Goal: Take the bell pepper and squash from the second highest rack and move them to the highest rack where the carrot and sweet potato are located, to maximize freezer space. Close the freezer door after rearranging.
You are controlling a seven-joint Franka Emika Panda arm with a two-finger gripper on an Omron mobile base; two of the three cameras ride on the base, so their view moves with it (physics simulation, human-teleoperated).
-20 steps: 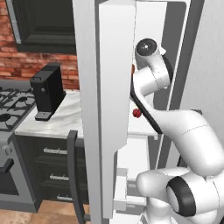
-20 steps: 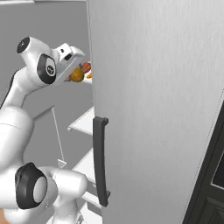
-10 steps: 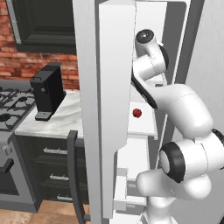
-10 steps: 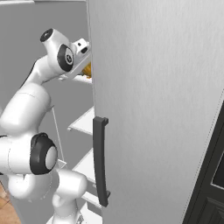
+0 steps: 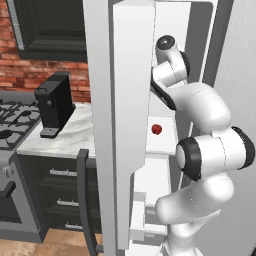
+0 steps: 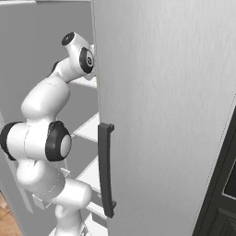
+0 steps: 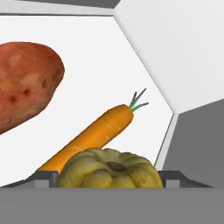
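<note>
Inside the freezer (image 7: 188, 48), one carrot (image 7: 94, 135) and one sweet potato (image 7: 24, 81) lay on the white shelf. The jaws gripped one yellow squash (image 7: 109, 170). One bell pepper (image 5: 156, 129) sat lower.

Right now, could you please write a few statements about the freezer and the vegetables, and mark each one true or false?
1. A yellow squash sits between the pincer fingertips. True.
2. The carrot lies behind the squash in the hand view. True.
3. The sweet potato touches the carrot. False: white shelf shows between them.
4. The freezer door is shut. False: it stands open.
5. A small red item lies on a lower shelf. True.
</note>
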